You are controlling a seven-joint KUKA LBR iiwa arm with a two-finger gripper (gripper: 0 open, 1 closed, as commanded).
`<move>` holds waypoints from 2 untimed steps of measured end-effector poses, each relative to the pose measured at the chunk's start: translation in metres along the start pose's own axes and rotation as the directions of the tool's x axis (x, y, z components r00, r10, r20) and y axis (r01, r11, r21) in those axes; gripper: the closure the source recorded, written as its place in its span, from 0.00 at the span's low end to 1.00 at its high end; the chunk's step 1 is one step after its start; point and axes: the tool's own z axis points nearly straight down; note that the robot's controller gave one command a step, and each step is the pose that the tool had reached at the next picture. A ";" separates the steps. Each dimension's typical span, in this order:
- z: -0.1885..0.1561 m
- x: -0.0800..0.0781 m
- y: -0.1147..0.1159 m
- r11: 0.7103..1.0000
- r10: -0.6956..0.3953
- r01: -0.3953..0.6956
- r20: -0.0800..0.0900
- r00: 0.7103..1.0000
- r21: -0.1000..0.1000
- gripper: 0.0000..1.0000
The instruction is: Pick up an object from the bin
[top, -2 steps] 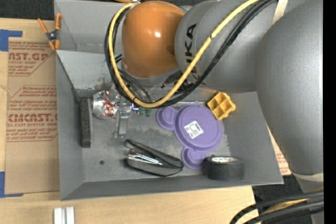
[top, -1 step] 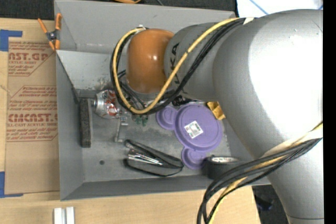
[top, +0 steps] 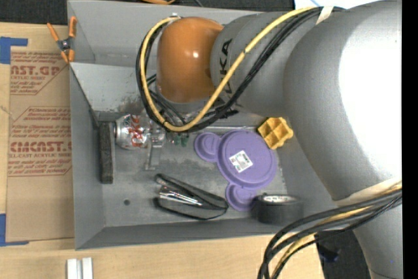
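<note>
Counting the loose things in the bin [top: 85,206] gives six, one of each kind: a crumpled silver wrapper [top: 130,131] with red marks, a dark grey bar [top: 104,153], a black stapler [top: 189,198], a purple lid [top: 259,173] with round ears, a yellow clip [top: 275,132] and a roll of black tape [top: 277,208].

The lid carries one white sticker [top: 241,160] with dark print (too small to read). The arm [top: 339,95] bears large black letters beside its orange cover [top: 186,59]; yellow and black cables cross them, and I cannot read them whole.

The gripper [top: 155,146] hangs under the orange cover at the bin's left middle, just right of the wrapper. Whether it is apart or together cannot be told, nor whether it touches the wrapper.

The wrapper lies on the bin floor near the left wall, between the bar's upper end and the gripper. Its long axis runs across the view, left to right, with the red marks on its right half. The bar beside it runs the other way, along the left wall. The stapler lies near the front wall, its upper left end close by the gripper's fingertips.
</note>
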 end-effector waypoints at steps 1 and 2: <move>0.026 0.001 0.033 0.978 0.210 -0.210 0.004 0.978 0.001 0.00; 0.051 -0.006 0.018 0.995 0.104 -0.104 0.024 0.994 -0.006 0.00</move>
